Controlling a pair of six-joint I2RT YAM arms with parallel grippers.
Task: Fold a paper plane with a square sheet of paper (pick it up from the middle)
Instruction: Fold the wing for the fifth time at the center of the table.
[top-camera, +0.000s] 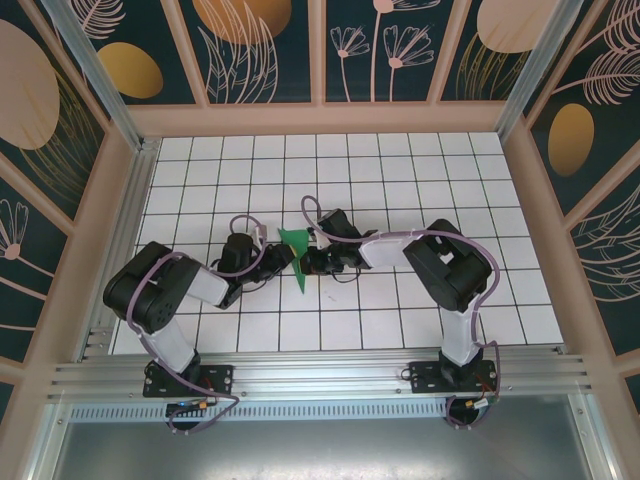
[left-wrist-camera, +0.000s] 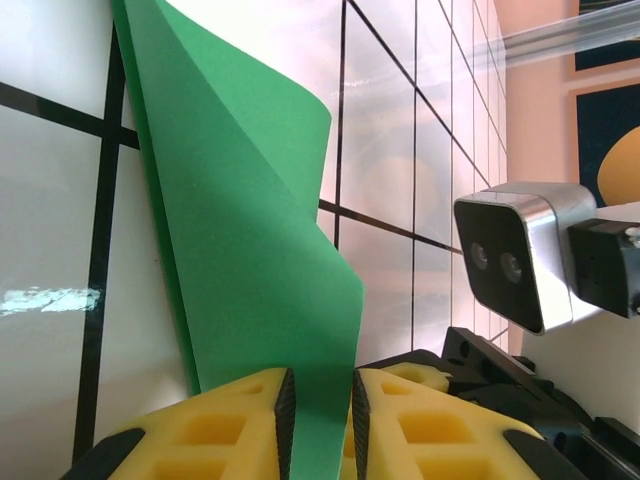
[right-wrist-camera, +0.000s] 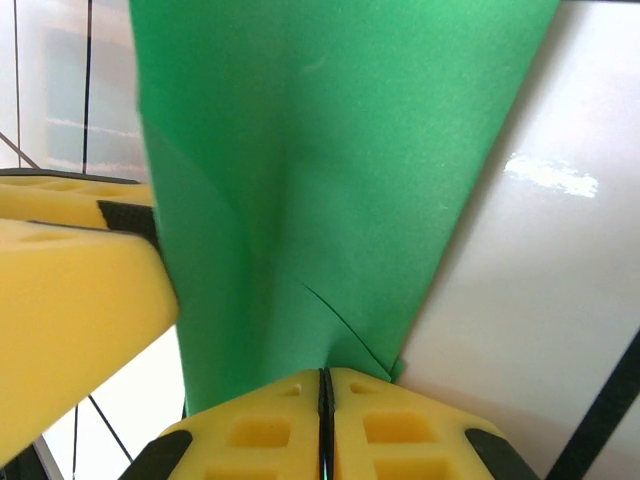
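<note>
The square sheet of paper (top-camera: 295, 255) is bright green, partly folded and creased, and is held off the tiled table between my two grippers. My right gripper (top-camera: 316, 262) is shut on its lower edge, and in the right wrist view the pads (right-wrist-camera: 322, 385) meet with the green paper (right-wrist-camera: 320, 180) rising out of them. My left gripper (top-camera: 272, 256) reaches in from the left. Its jaws (left-wrist-camera: 322, 405) stand a little apart, with the curved sheet (left-wrist-camera: 250, 250) passing through the gap. Both yellow left fingers show beside the paper.
The white grid table (top-camera: 400, 170) lies under both arms, walled by a wooden frame (top-camera: 320, 118). An aluminium rail (top-camera: 320, 375) runs along the near edge. The right wrist's camera housing (left-wrist-camera: 510, 260) sits close to the left fingers.
</note>
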